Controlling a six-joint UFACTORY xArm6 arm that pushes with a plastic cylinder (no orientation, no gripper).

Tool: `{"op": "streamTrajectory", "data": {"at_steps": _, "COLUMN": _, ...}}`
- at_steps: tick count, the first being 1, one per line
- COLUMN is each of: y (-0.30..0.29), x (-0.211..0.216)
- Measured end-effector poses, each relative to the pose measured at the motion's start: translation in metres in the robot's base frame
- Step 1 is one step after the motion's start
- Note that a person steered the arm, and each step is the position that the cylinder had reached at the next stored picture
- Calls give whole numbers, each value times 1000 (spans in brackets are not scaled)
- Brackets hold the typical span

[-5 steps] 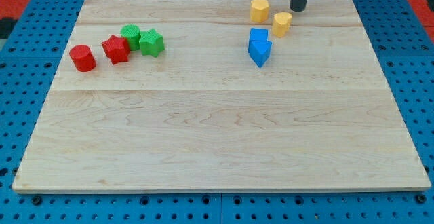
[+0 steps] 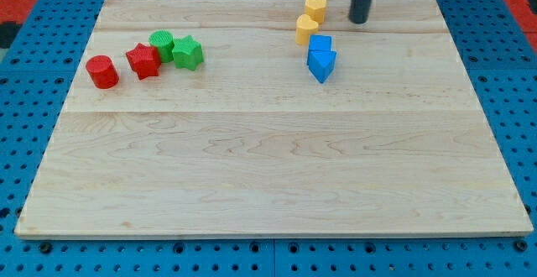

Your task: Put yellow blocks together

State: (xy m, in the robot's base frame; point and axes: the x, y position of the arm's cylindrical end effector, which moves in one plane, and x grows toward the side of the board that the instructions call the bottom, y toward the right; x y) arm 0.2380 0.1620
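Note:
Two yellow blocks lie near the view's top, right of centre. One yellow block (image 2: 315, 8) is nearest the top edge. The other yellow block (image 2: 307, 29) sits just below it and slightly left, touching or almost touching it. My tip (image 2: 359, 20) stands on the board to the right of both yellow blocks, a short gap away.
Two blue blocks (image 2: 320, 58) sit just below the lower yellow block. At the view's left are a red cylinder (image 2: 102, 71), a red star (image 2: 143, 60), a green cylinder (image 2: 162, 44) and a green star (image 2: 188, 53). The wooden board (image 2: 268, 159) lies on a blue pegboard.
The right yellow block has slid left to sit under the other yellow block, which shifted slightly left and up. My tip moved a little left and down.

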Motion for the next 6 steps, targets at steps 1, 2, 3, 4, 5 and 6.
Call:
{"op": "streamTrajectory", "data": {"at_steps": 1, "y": -17, "x": -41}}
{"op": "streamTrajectory", "data": {"at_steps": 2, "y": -70, "x": -39}}
{"op": "streamTrajectory", "data": {"at_steps": 3, "y": -101, "x": -25}}
{"op": "streamTrajectory", "data": {"at_steps": 4, "y": -109, "x": -23}}
{"op": "streamTrajectory", "data": {"at_steps": 5, "y": -142, "x": -23}}
{"op": "streamTrajectory", "data": {"at_steps": 6, "y": -182, "x": -16}}
